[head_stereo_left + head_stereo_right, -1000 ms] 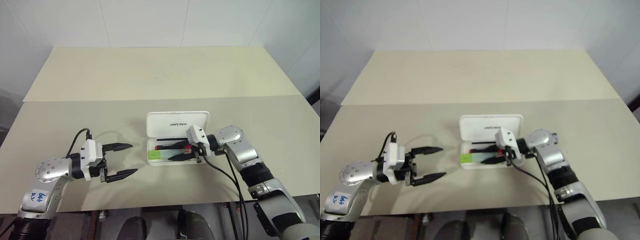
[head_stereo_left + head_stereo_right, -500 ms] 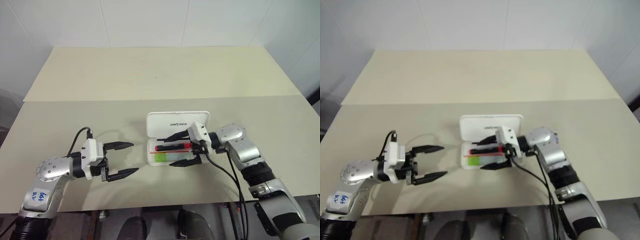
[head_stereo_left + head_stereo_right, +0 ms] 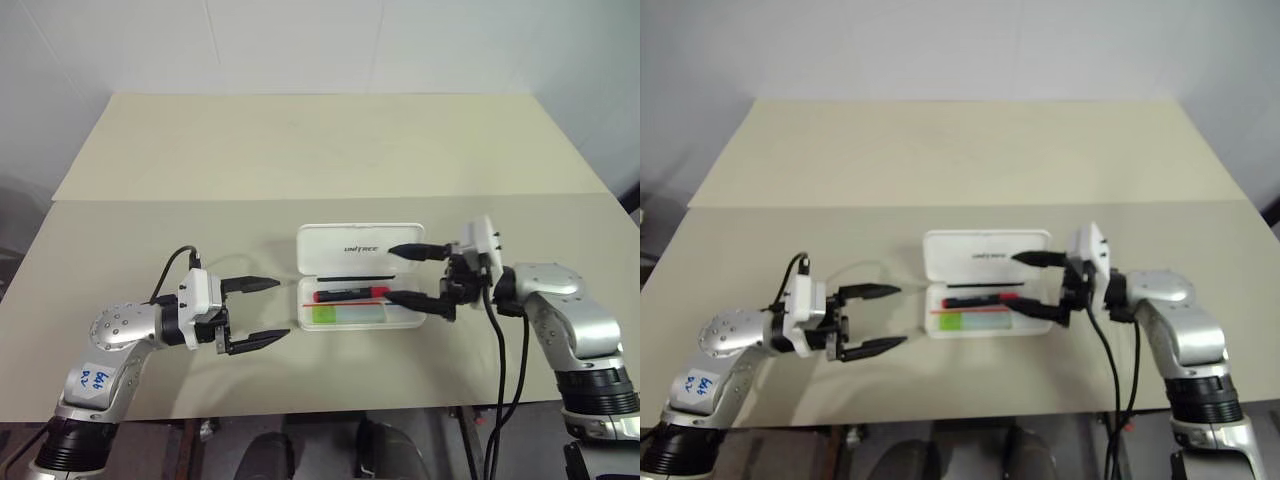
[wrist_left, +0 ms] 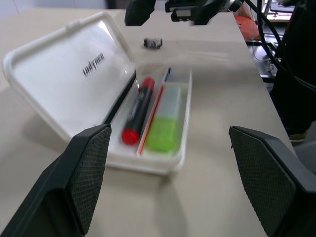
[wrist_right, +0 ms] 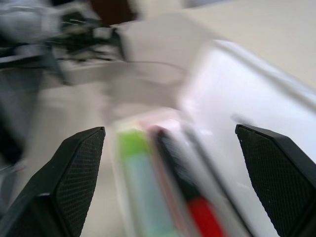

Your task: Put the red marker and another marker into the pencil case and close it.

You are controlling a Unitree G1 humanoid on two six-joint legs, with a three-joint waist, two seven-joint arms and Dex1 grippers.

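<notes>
The pencil case (image 3: 360,248) lies open mid-table, its lid (image 4: 69,74) tilted back. In its tray the red marker (image 3: 350,295) lies along the far side, with another marker (image 3: 347,315), green-capped, beside it on the near side; a thin red stripe runs between them. My right gripper (image 3: 392,274) hovers open over the case's right end, pointing left, holding nothing. Left of the case, clear of it, my left gripper (image 3: 275,310) is open and empty, pointing at the tray. The left wrist view looks into the tray at the red marker (image 4: 137,108) and green marker (image 4: 165,123).
The case sits on a beige table (image 3: 150,250) whose front edge is close behind both arms; a second beige table (image 3: 320,140) adjoins at the back. A small dark object (image 4: 152,43) lies on the table to the right of the case. Cables hang from both wrists.
My right gripper opened, let go of the green-capped marker, which now lies in the tray, and drew back to the right and upward. The left gripper stayed about where it was.
</notes>
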